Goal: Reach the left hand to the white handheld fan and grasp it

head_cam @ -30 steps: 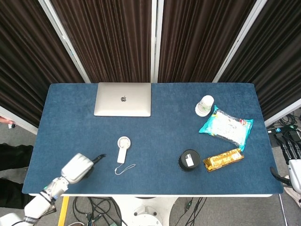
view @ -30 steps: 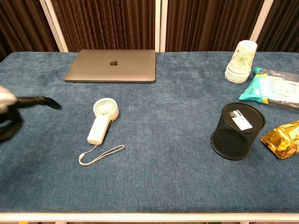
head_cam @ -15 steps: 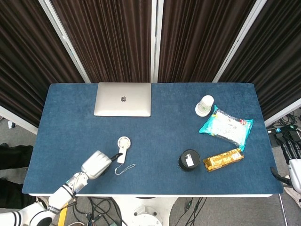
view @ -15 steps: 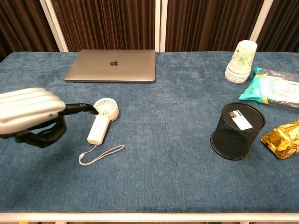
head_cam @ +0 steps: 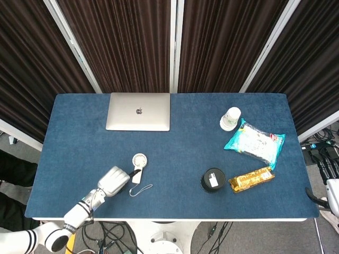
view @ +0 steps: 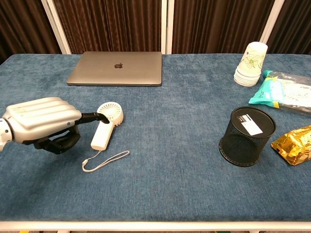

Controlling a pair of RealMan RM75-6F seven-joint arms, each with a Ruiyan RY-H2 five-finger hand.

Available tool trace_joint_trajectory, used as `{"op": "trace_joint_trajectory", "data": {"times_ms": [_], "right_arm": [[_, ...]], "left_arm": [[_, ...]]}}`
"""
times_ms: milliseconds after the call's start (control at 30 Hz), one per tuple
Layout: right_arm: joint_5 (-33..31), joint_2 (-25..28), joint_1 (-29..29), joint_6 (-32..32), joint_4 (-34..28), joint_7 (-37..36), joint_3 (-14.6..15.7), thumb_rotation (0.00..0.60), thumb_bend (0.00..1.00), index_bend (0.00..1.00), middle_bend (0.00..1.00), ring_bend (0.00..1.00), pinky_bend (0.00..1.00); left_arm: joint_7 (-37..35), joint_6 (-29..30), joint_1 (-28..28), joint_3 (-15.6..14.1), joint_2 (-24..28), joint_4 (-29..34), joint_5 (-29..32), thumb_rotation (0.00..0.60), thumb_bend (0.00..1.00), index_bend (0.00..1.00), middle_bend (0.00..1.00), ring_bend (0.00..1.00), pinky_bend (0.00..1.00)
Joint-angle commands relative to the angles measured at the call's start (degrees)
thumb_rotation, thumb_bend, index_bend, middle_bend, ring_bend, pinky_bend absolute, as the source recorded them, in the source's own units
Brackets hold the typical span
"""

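The white handheld fan (view: 105, 126) lies flat on the blue table, round head toward the laptop, its white wrist loop (view: 103, 160) trailing toward the front edge. In the head view the fan (head_cam: 138, 166) sits left of the table's middle. My left hand (view: 43, 122) hovers just left of the fan's handle, fingers apart and holding nothing, a dark fingertip (view: 97, 117) reaching the top of the handle. From above, the left hand (head_cam: 113, 181) is at the fan's lower left. Only a sliver of the right arm (head_cam: 331, 197) shows at the right edge; its hand is in sight.
A closed silver laptop (view: 116, 68) lies at the back left. A black mesh cup (view: 245, 136), a gold snack pack (view: 294, 144), a teal wipes pack (view: 282, 93) and stacked paper cups (view: 251, 63) occupy the right side.
My left hand has travelled right from the table's left front corner to the fan, its fingertip now at the handle. The fan has not moved.
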State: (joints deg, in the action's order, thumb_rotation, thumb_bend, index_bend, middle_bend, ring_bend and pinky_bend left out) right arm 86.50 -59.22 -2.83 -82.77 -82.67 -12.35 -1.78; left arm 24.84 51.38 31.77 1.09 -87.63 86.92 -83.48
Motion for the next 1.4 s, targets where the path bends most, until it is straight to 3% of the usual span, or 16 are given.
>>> {"op": "trace_joint_trajectory", "data": {"times_ms": [33, 1400], "right_arm": [[-0.01, 0.04, 0.01, 0.02, -0.06, 0.04, 0.01, 0.6, 0.2, 0.0, 0.0, 0.0, 0.0], [-0.89, -0.65, 0.1, 0.89, 1.61, -0.84, -0.07, 0.6, 0.2, 0.0, 0.0, 0.0, 0.0]], "left_arm": [[-0.64, -0.44, 0.45, 0.04, -0.28, -0.52, 0.82, 0.6, 0.67, 0.12, 0.85, 0.85, 0.81], [-3.3, -0.75, 2.42, -2.37, -0.66, -1.87, 4.06, 0.6, 0.67, 0.13, 0.85, 0.85, 0.81]]}}
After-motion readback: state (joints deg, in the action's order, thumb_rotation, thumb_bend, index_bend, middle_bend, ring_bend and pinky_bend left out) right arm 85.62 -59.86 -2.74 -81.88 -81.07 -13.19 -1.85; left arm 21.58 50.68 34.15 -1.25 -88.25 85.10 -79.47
